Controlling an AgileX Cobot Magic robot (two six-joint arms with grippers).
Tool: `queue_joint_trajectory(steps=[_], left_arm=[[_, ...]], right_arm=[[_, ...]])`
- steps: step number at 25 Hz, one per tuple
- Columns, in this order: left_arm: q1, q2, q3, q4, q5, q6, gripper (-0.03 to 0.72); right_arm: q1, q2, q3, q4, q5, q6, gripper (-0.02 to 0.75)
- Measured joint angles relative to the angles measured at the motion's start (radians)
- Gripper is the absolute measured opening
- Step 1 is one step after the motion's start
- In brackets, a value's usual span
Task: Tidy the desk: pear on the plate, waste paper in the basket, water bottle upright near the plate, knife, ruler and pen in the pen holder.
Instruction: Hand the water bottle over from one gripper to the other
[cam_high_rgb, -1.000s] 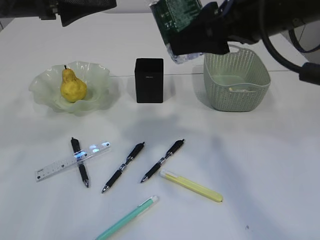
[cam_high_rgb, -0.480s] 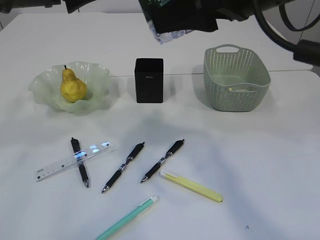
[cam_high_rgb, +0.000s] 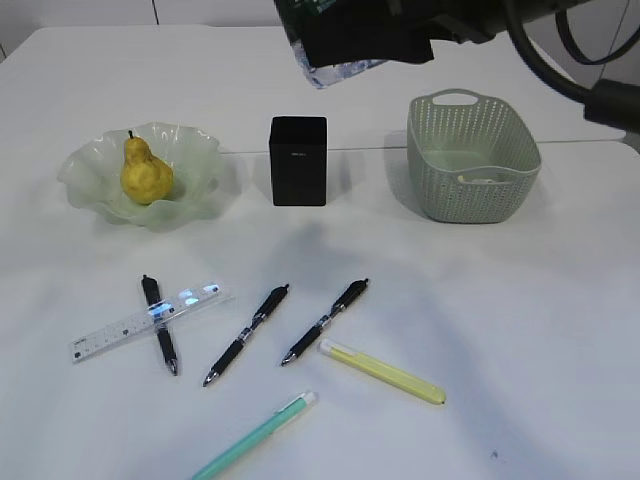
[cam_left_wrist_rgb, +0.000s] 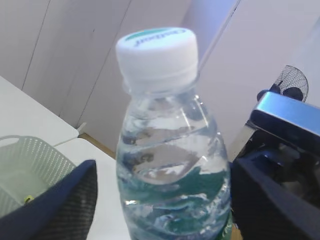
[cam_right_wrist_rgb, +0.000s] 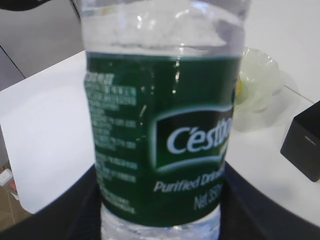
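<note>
The water bottle (cam_high_rgb: 336, 70) hangs high above the desk (cam_high_rgb: 520, 330), behind the black pen holder (cam_high_rgb: 298, 160). My right gripper (cam_high_rgb: 365, 40) is shut on its green-labelled body (cam_right_wrist_rgb: 160, 135). In the left wrist view my left gripper (cam_left_wrist_rgb: 160, 200) stands open short of the bottle. The pear (cam_high_rgb: 146, 172) sits in the plate (cam_high_rgb: 200, 160). The ruler (cam_high_rgb: 140, 325), the yellow knife (cam_high_rgb: 385, 373), three black pens (cam_high_rgb: 248, 333) and a mint pen (cam_high_rgb: 258, 434) lie on the front of the desk.
The basket (cam_high_rgb: 472, 170) stands at the back right with something whitish (cam_high_rgb: 485, 178) inside. One black pen (cam_high_rgb: 160, 322) lies across the ruler. The right arm's dark cables (cam_high_rgb: 560, 70) hang above the basket.
The bottle rose and shifted left in the right gripper, then held still. The left arm left the exterior view at the top left.
</note>
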Motion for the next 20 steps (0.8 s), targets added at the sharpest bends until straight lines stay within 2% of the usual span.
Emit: queue_joint_trajectory(steps=[8, 20], left_arm=[[-0.062, 0.058, -0.067, 0.000, -0.018, 0.000, 0.590], [-0.066, 0.060, -0.083, 0.000, -0.050, 0.000, 0.578]], right_arm=[[0.000, 0.001, -0.011, 0.021, 0.004, -0.010, 0.434], [0.000, 0.002, -0.015, 0.026, 0.008, -0.022, 0.434]])
